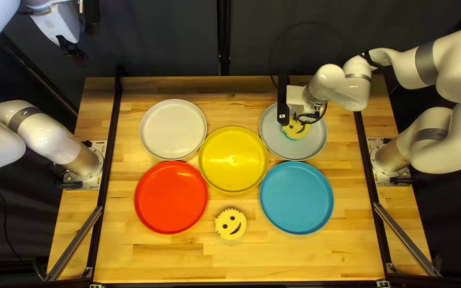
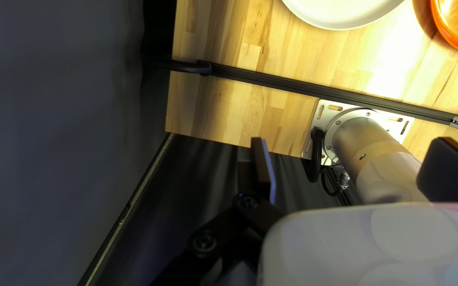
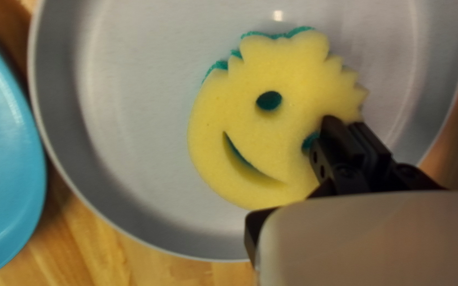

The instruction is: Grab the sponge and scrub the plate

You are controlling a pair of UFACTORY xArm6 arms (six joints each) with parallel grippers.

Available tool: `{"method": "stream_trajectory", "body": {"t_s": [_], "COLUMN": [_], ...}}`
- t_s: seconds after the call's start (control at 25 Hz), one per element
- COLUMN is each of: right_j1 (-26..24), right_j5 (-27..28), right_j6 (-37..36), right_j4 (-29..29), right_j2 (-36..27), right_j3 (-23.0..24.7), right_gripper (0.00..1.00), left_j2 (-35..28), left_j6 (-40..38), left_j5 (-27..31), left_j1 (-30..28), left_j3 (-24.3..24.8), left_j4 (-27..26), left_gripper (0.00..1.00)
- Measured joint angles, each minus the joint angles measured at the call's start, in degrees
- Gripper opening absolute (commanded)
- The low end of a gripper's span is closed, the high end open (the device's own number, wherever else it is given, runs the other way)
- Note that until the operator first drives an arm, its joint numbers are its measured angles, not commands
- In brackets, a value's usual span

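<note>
Fingers [image 3: 334, 132] of the right gripper [image 1: 301, 118] were almost together, with only a thin gap, and they had hold of the edge of the sponge [image 1: 293, 130]. In the top left view, with 12 o'clock at the far side of the table [image 1: 273, 253], the gripper was at about 1 o'clock of the sponge, and its arm [image 1: 349, 88] went away toward 2 o'clock.

The sponge was at the middle of the grey plate [image 1: 320, 144], its yellow smiling face up. A green layer showed at its rim, on the side away from the gripper. How hard it pressed on the plate, I could not tell.

Going outward from the grey plate, the blue plate [image 1: 296, 198] lay at 6 o'clock, the yellow plate [image 1: 233, 173] at 8 o'clock and the white plate [image 1: 173, 129] at 9 o'clock. The red plate [image 1: 171, 197] was at 8 o'clock of the yellow one. The second sponge [image 1: 231, 230], also with a smiling face, rested at 6 o'clock of the yellow plate, just beside neither gripper.

Farthest out, the left gripper [image 1: 77, 51] was raised beyond the table's corner, toward 10 o'clock. Its fingers [image 2: 261, 169] stood wide apart and held nothing.
</note>
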Motion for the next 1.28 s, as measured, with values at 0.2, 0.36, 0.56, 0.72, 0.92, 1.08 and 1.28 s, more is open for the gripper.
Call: {"method": "stream_trajectory", "body": {"t_s": [0.2,0.36,0.56,0.72,0.92,1.08,1.28], "right_j1": [-1.02,0.94,4.39,6.36,6.76,7.39,10.75], "right_j5": [0.18,-0.19,0.65,2.25,5.98,9.81,12.71], "right_j6": [-0.07,1.84,4.16,4.63,2.56,1.71,4.00], "right_j4": [-0.52,-1.01,-0.42,1.85,6.83,10.40,12.67], "right_j2": [1.09,0.61,-1.87,-2.83,-4.59,-7.16,-10.64], "right_j3": [-1.36,-0.35,1.50,1.88,1.02,0.26,0.64], "right_gripper": [0.00,0.00,0.00,0.00,0.00,0.00,0.00], "left_j2": [0.00,0.00,0.00,0.00,0.00,0.00,0.00], "left_j6": [0.00,0.00,0.00,0.00,0.00,0.00,0.00], "left_j5": [0.00,0.00,0.00,0.00,0.00,0.00,0.00], "left_j1": [0.00,0.00,0.00,0.00,0.00,0.00,0.00], "left_j3": [0.00,0.00,0.00,0.00,0.00,0.00,0.00], "left_j4": [0.00,0.00,0.00,0.00,0.00,0.00,0.00], "left_gripper": [1.00,1.00,1.00,1.00,1.00,1.00,1.00]}}
